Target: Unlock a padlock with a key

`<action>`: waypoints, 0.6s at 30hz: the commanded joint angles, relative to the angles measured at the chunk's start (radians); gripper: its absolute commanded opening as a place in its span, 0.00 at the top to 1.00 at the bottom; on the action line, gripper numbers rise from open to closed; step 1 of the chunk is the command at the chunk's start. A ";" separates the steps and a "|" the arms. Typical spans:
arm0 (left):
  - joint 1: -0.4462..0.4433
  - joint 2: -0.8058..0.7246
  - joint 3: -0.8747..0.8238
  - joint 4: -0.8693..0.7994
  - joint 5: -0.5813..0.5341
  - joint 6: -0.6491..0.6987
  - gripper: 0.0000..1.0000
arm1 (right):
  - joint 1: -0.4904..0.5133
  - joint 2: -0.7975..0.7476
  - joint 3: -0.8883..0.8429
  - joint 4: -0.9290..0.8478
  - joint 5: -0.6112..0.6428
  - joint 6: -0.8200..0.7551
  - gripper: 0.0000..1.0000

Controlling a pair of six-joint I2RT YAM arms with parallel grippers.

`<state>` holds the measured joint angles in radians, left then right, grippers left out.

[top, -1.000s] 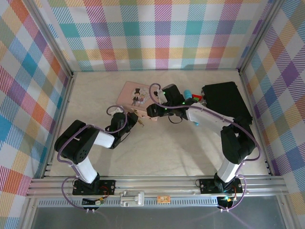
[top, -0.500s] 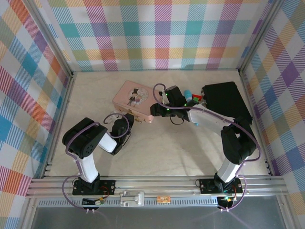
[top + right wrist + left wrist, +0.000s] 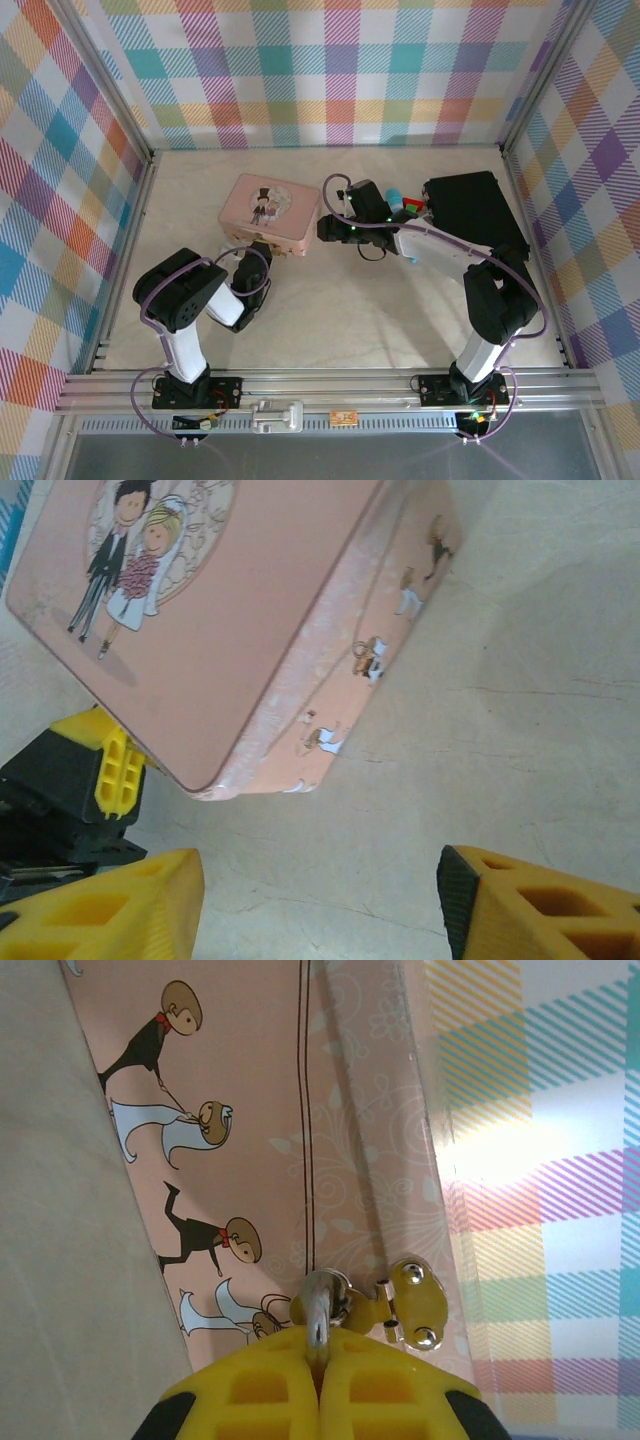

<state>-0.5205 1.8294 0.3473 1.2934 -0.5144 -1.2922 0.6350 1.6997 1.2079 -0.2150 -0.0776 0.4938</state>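
Padlock [image 3: 318,1305]: silver shackle at 6 o'clock wall of pink tin [image 3: 268,210], beside gold hasp [image 3: 412,1302]; body hidden | left gripper [image 3: 320,1352]: fingers pressed together, pinching the shackle | right gripper [image 3: 318,875]: spread wide, empty, at tin's 4 o'clock.

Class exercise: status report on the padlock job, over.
Left end effector shut on padlock at hasp of pink tin. Right end effector open, empty, beside tin.

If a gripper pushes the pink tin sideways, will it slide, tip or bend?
The pink tin looks like rigid metal, so it probably will not bend. It is low and wide, so tipping seems unlikely. On the smooth table it would likely slide.
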 commanded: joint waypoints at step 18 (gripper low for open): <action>0.019 -0.026 0.013 0.060 -0.014 0.061 1.00 | 0.015 0.444 0.463 -0.028 0.068 0.225 0.17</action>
<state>-0.5095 1.8202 0.3515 1.2892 -0.5072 -1.2484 0.6380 2.1025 1.6115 -0.2054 -0.0242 0.6712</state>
